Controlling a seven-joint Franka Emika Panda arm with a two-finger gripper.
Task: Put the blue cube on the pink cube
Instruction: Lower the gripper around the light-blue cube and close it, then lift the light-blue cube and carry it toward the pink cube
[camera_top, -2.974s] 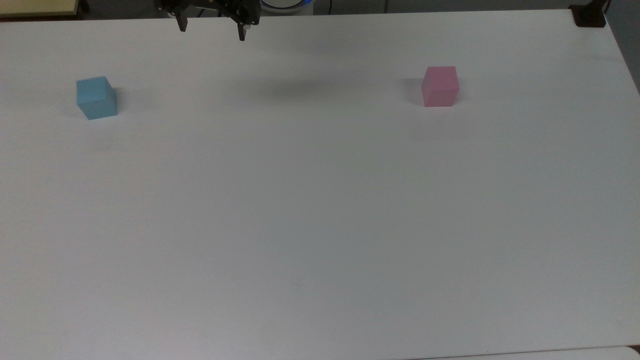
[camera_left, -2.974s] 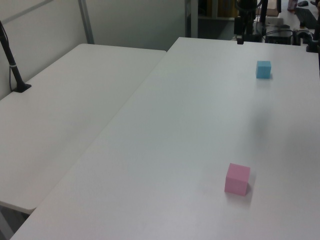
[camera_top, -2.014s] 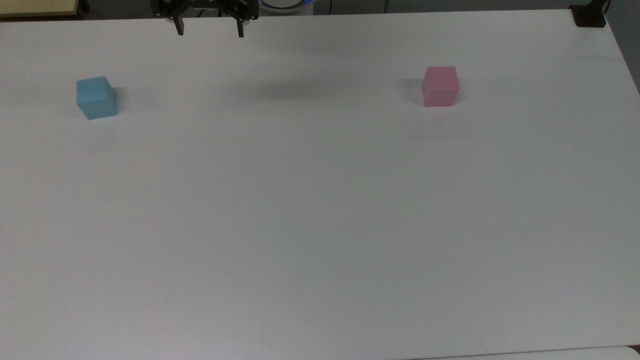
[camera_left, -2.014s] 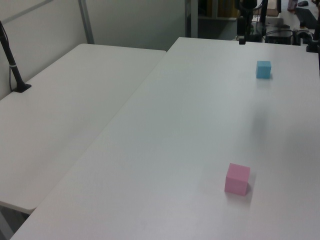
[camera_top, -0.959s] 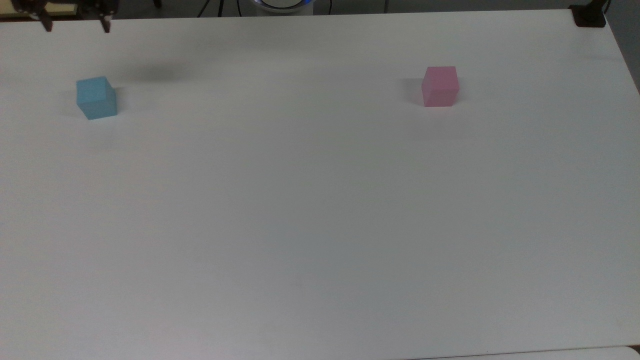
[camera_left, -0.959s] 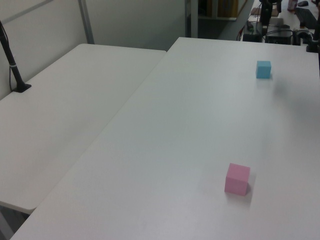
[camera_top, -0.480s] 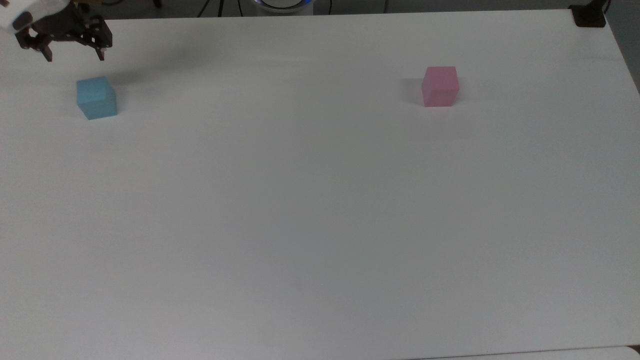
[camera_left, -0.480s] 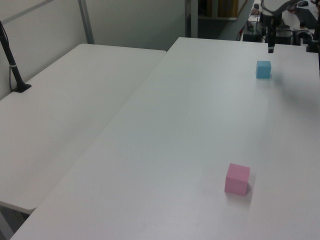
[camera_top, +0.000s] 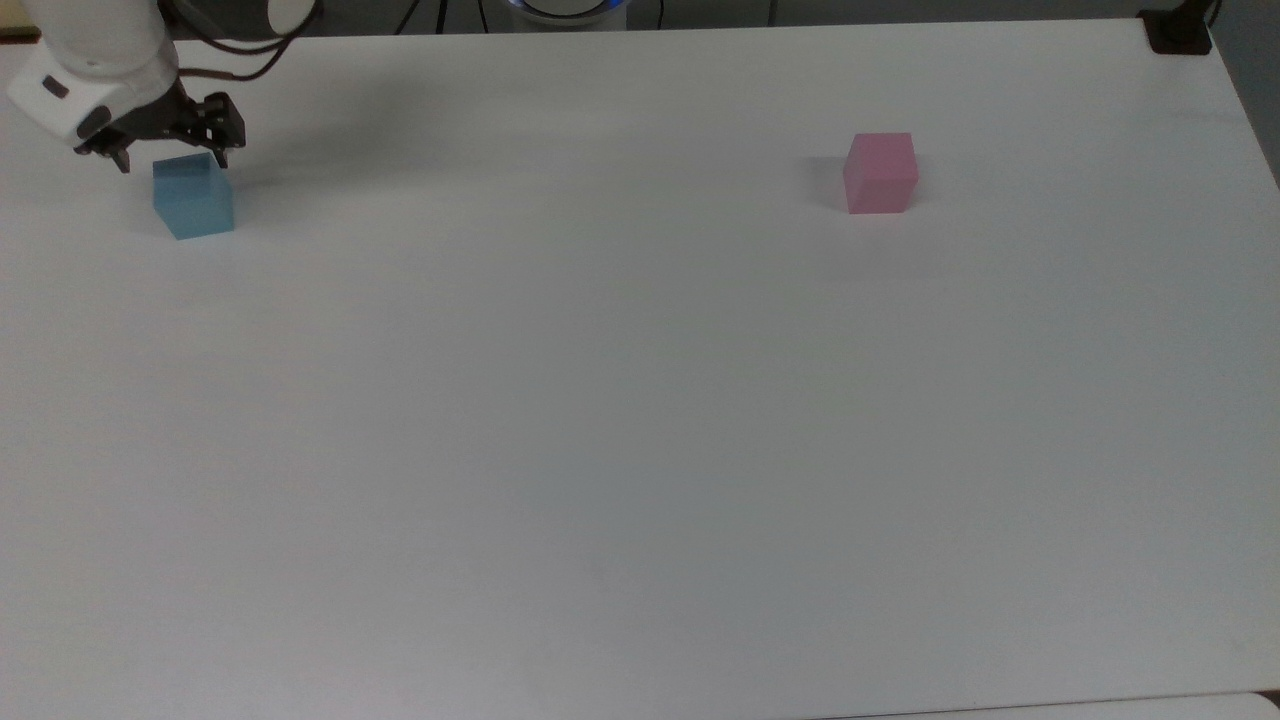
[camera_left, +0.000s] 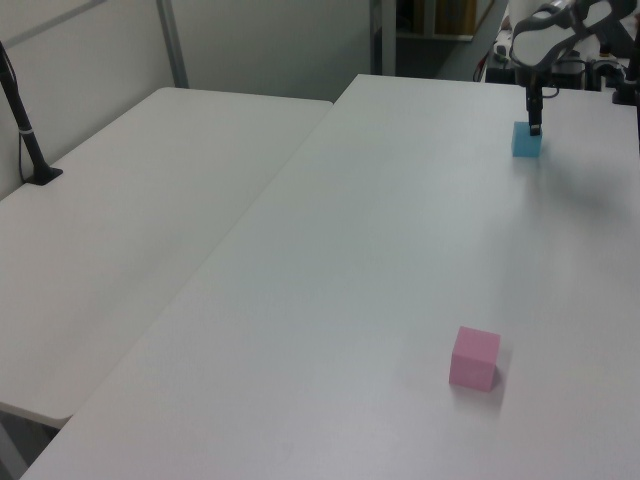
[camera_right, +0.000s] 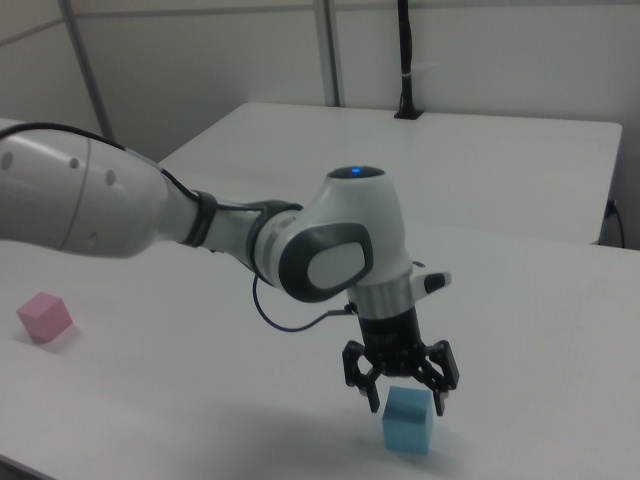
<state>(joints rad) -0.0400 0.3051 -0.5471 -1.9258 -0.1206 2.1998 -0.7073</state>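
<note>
The blue cube (camera_top: 193, 197) sits near the top view's far left on the white table (camera_top: 640, 420). My gripper (camera_top: 172, 161) hangs directly over it, open, with a finger on each side of the cube's top edges. In the right view the blue cube (camera_right: 408, 421) stands just under the gripper (camera_right: 405, 403), whose fingertips (camera_right: 369, 404) reach about level with the cube's upper face. In the left view the gripper (camera_left: 534, 127) is at the blue cube (camera_left: 526, 142). The pink cube (camera_top: 880, 172) rests alone far off toward the top view's right, also seen as the pink cube (camera_left: 474, 357) and pink cube (camera_right: 45, 316).
A second white table (camera_left: 140, 210) adjoins along the left view's left, with a black post (camera_left: 25, 130) on it. A black clamp (camera_top: 1176, 30) sits at the top view's far right corner. My white arm (camera_right: 150, 215) stretches over the table in the right view.
My gripper swept from the far middle of the table to the top view's left, then came down over the blue cube, staying open. Neither cube has moved.
</note>
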